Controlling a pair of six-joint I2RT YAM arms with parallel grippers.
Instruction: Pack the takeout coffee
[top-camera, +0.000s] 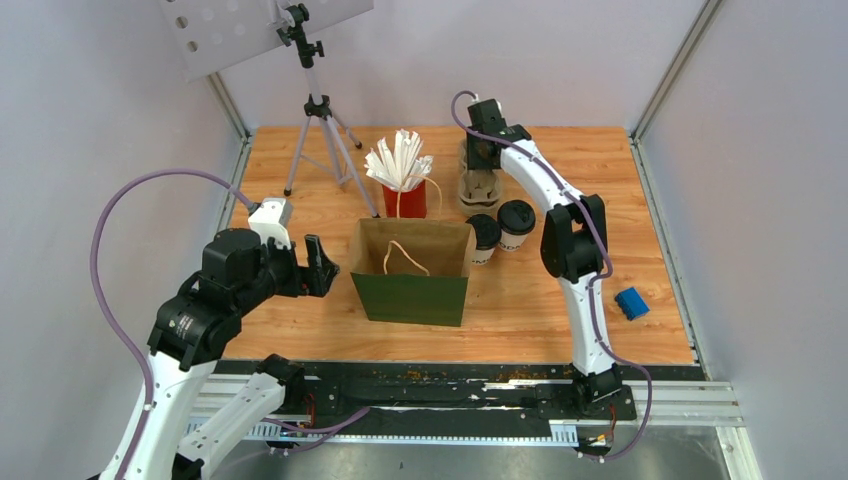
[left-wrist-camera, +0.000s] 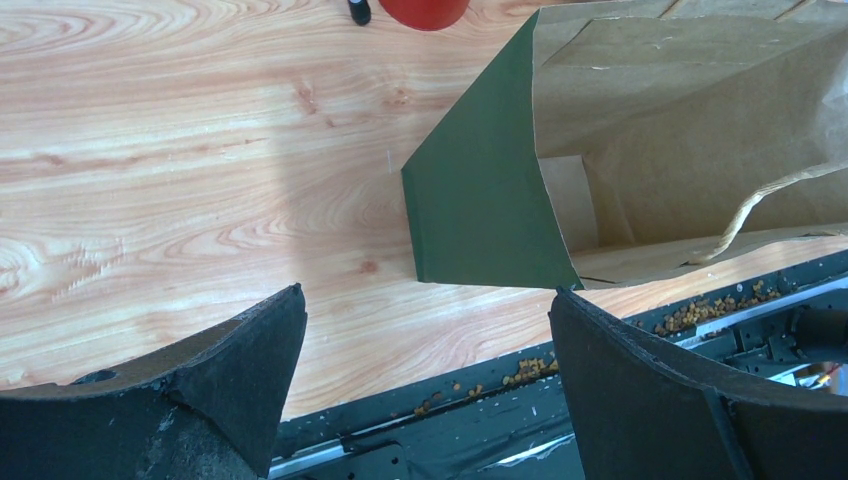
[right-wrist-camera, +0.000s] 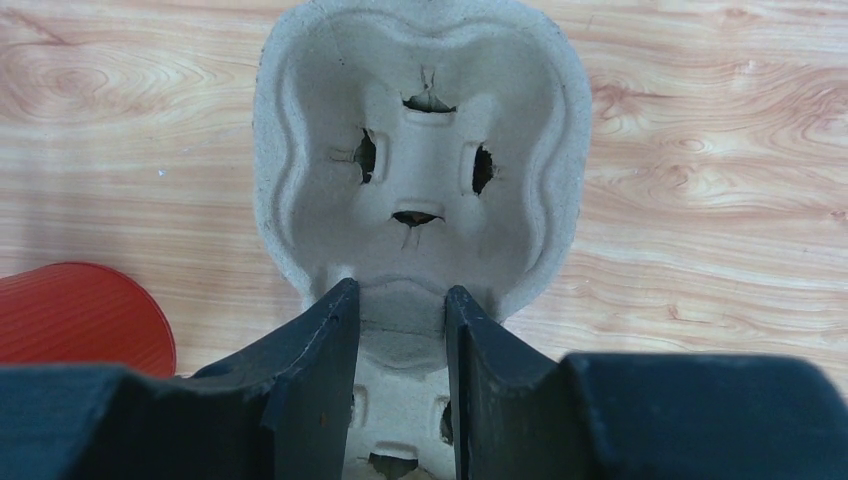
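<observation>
A: Checking progress: is anything in the green bag (top-camera: 410, 290) yet?

B: Nothing that shows. It stands open, and the left wrist view finds only bare brown paper inside, as far as it can see. The two coffee cups (top-camera: 485, 238) (top-camera: 516, 222), lids on, stand on the table just beyond the bag's right corner, close beside each other.

A: So where is the right gripper (right-wrist-camera: 400, 300)?

B: At the pulp tray (right-wrist-camera: 420, 150), farther back from the bag than the cups. Its fingers are pinched on the tray's middle ridge. No cup sits in the tray.

A: And the left gripper (left-wrist-camera: 428, 300)?

B: Just off the bag's left side, fingers wide apart, holding nothing.

A: Your judgement?

B: Early. I'd say the tray is only now being taken up. Seating both cups in it and getting the load into the bag are all left. The red cup (top-camera: 405, 198) of straws, behind the bag, is not part of this.
</observation>
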